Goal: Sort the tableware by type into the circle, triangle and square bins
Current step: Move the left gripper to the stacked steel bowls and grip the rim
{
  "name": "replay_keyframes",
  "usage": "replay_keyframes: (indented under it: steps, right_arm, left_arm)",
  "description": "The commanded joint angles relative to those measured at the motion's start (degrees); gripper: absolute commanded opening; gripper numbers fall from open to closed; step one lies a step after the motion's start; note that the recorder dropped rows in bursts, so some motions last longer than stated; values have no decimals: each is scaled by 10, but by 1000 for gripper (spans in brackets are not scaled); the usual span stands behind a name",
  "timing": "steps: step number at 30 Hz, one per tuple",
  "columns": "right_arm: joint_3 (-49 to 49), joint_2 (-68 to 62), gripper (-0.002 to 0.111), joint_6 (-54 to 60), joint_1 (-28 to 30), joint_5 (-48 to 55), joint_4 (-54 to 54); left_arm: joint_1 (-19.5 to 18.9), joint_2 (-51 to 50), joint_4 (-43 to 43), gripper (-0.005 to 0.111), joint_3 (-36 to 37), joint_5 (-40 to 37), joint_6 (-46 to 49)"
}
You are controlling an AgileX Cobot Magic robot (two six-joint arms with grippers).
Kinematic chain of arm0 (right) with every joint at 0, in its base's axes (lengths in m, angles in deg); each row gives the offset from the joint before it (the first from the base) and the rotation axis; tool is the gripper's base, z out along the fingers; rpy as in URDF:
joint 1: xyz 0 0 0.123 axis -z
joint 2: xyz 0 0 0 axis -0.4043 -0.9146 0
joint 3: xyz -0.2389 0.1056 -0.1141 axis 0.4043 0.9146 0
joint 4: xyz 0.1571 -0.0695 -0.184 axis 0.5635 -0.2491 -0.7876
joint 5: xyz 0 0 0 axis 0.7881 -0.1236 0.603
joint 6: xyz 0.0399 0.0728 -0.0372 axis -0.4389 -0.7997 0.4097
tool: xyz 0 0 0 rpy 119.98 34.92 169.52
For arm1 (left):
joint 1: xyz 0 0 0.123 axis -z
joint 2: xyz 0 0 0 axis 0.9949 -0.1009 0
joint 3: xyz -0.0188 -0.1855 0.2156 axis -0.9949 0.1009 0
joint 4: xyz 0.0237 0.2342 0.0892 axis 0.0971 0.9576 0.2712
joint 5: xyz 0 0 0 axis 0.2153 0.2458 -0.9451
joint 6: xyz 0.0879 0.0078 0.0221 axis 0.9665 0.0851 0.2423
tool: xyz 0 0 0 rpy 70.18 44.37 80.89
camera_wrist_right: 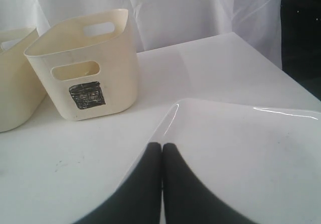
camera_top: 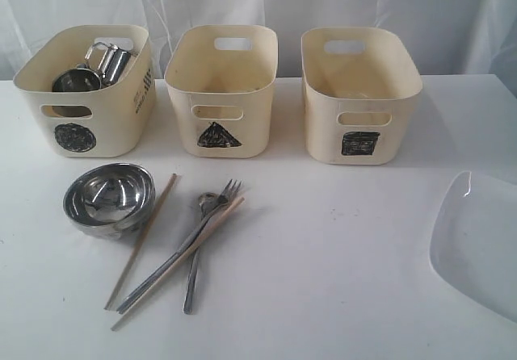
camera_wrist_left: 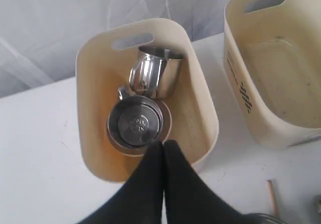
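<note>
Three cream bins stand in a row: the circle bin (camera_top: pixel 85 94), the triangle bin (camera_top: pixel 220 94) and the square bin (camera_top: pixel 359 98). Two steel mugs lie in the circle bin, one tipped over (camera_wrist_left: pixel 155 73) and one upright (camera_wrist_left: pixel 135 123) with a pale ring round its base. My left gripper (camera_wrist_left: pixel 163 144) is shut and empty above that bin's near wall. On the table lie a steel bowl (camera_top: pixel 109 198), two chopsticks (camera_top: pixel 141 243) (camera_top: pixel 182 271), a fork (camera_top: pixel 230 189) and a spoon (camera_top: pixel 194 271). My right gripper (camera_wrist_right: pixel 161 146) is shut over the edge of the white plate (camera_wrist_right: pixel 241 153). Only a bit of my left gripper shows in the exterior view.
A white cloth hangs behind the table (camera_top: pixel 339 239). The plate (camera_top: pixel 481 243) runs past the right edge of the exterior view. The triangle bin (camera_wrist_left: pixel 281 83) sits close beside the circle bin. The square bin (camera_wrist_right: pixel 85 68) stands beyond the plate.
</note>
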Motion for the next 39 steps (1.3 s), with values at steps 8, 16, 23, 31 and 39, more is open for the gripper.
replay_keyframes:
  steps: [8,16,23,31,39]
  right_arm:
    - [-2,-1,0,2,-4,-4,-2]
    - [-2,-1,0,2,-4,-4,-2]
    - [-2,-1,0,2,-4,-4,-2]
    - [-2,-1,0,2,-4,-4,-2]
    - [-2,-1,0,2,-4,-4,-2]
  left_arm:
    - [-1,97,0,0,237,-17,-64]
    - [-1,100,0,0,359,20,-110]
    - [-1,80,-42,32,364,82,-75]
    - [0,-35,-68,72,364,190,-78]
    - [1,-88,-119,72,364,187,-78]
